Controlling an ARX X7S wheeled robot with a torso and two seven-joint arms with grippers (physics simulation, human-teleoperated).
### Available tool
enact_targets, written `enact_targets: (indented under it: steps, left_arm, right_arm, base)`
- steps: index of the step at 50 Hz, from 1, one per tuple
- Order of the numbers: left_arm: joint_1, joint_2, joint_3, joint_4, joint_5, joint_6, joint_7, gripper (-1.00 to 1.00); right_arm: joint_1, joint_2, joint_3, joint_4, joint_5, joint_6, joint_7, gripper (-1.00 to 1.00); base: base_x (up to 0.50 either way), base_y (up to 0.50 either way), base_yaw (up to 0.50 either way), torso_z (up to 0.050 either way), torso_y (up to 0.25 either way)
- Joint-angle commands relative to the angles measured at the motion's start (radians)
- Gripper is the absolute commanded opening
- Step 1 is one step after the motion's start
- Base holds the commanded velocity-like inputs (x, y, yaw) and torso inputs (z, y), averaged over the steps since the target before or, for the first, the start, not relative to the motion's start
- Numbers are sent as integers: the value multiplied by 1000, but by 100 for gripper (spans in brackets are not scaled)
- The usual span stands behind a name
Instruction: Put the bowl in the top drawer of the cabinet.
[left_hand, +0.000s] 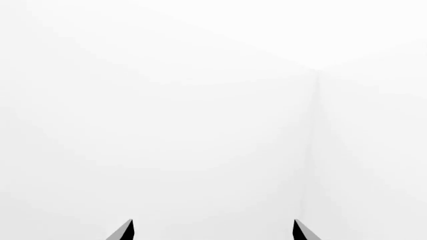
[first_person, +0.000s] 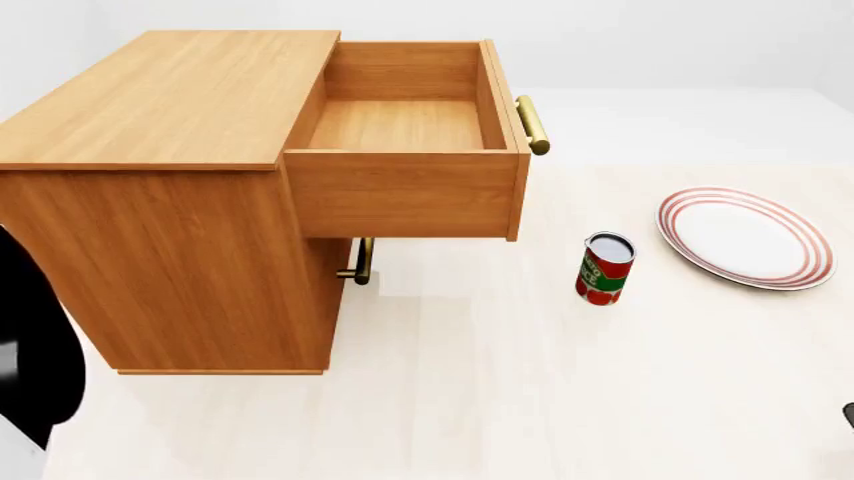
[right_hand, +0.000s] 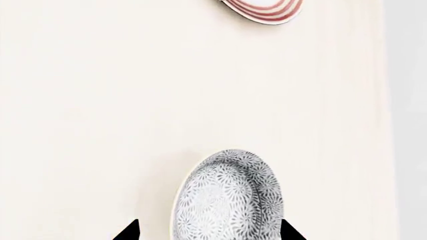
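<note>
The bowl (right_hand: 230, 200), grey-and-white patterned, shows only in the right wrist view, lying on the pale table between the two dark fingertips of my right gripper (right_hand: 210, 232). That gripper is open, with a gap on one side of the bowl. My left gripper (left_hand: 213, 231) is open, faces blank white walls and holds nothing. In the head view the cabinet (first_person: 160, 210) stands at the left. Its top drawer (first_person: 400, 190) is pulled out and empty, its brass handle (first_person: 533, 124) facing right. The bowl is out of the head view.
A red-labelled can (first_person: 606, 268) stands on the table to the right of the drawer. Beyond it lies a white plate with red rings (first_person: 742, 238), also at the edge of the right wrist view (right_hand: 263, 10). The lower drawer's handle (first_person: 358, 262) shows under the top drawer.
</note>
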Motion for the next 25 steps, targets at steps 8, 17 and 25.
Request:
enact_targets:
  steps: [8, 17, 25]
  left_arm:
    - [6, 1, 7, 2, -4, 8, -7, 100]
    - [-4, -1, 2, 10, -20, -7, -22, 100]
    - [-6, -3, -2, 21, -32, -14, -31, 100]
  right_arm:
    - [-190, 2, -66, 69, 19, -238, 43, 100]
    - [-259, -13, -88, 112, 25, -322, 70, 100]
    - [-342, -44, -109, 164, 49, -414, 102, 100]
  base:
    - [0, 0, 0, 0, 0]
    - [0, 0, 0, 0, 0]
    - [0, 0, 0, 0, 0]
